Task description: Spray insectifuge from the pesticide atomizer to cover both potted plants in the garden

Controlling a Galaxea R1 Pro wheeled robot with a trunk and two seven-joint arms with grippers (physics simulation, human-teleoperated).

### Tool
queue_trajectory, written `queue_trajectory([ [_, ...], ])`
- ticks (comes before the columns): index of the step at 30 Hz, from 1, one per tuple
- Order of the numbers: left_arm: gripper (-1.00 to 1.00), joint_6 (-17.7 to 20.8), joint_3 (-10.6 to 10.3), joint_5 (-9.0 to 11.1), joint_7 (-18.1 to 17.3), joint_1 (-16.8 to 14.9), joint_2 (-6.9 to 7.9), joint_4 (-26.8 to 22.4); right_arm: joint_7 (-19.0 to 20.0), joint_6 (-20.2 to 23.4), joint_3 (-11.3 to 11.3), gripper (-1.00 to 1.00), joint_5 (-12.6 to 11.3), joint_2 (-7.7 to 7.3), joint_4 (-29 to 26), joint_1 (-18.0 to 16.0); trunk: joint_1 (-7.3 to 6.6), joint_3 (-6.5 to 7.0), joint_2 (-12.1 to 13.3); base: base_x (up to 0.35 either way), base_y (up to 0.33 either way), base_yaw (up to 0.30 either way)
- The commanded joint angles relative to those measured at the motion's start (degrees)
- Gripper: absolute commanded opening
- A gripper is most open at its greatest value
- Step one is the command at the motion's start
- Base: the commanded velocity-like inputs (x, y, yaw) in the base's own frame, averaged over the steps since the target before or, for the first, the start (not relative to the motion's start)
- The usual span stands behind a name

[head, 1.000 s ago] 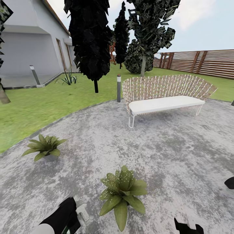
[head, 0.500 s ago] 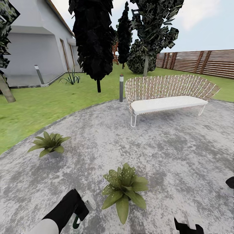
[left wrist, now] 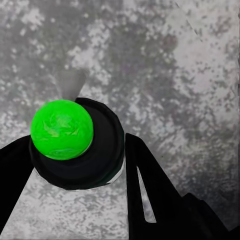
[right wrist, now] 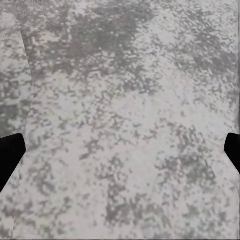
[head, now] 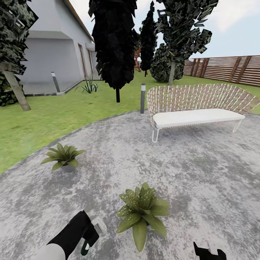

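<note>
- I see the grey paving [head: 202, 173] with a wicker bench [head: 198, 108] at its far side.
- Two potted plants: the near one [head: 142, 213], white-specked, just beside my left gripper [head: 90, 234]; the other [head: 64, 158] further left.
- Left gripper clenched around the pesticide atomizer [head: 98, 225].
- Right gripper [right wrist: 120, 150] spread wide over bare paving.

Paving [head: 202, 173] mottled grey; near potted plant [head: 142, 213] green, white-specked; lawn [head: 43, 119] green.

near potted plant [head: 142, 213] on paving [head: 202, 169], right of atomizer [head: 94, 231] | far potted plant [head: 64, 157] left, near lawn [head: 43, 122] | wicker seat [head: 198, 108] behind, right
</note>
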Motion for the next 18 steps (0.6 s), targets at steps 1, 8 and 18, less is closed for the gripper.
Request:
queue_trajectory([
  [1, -1.0, 0.2, 0.0, -0.5, -0.5, 0.0, -0.01, -0.1, 0.4, -0.2, -0.5, 1.0, 0.2, 0.01, 0.0, -0.1, 0.0, -0.05, 0.0, 0.081, -0.246, 0.018],
  [8, -1.0, 0.2, -0.2, -0.6, -0.4, 0.0, 0.14, -0.3, 0.4, -0.2, -0.5, 1.0, 0.2, 0.09, 0.0, -0.1, 0.0, -0.05, 0.0, 0.003, -0.073, 0.001],
  [18, -1.0, 0.3, 0.1, -0.4, -0.5, 0.0, -0.1, -0.6, 0.4, -0.2, -0.5, 1.0, 0.2, 0.1, 0.0, -0.1, 0.0, -0.05, 0.0, 0.0, 0.0, 0.133],
])
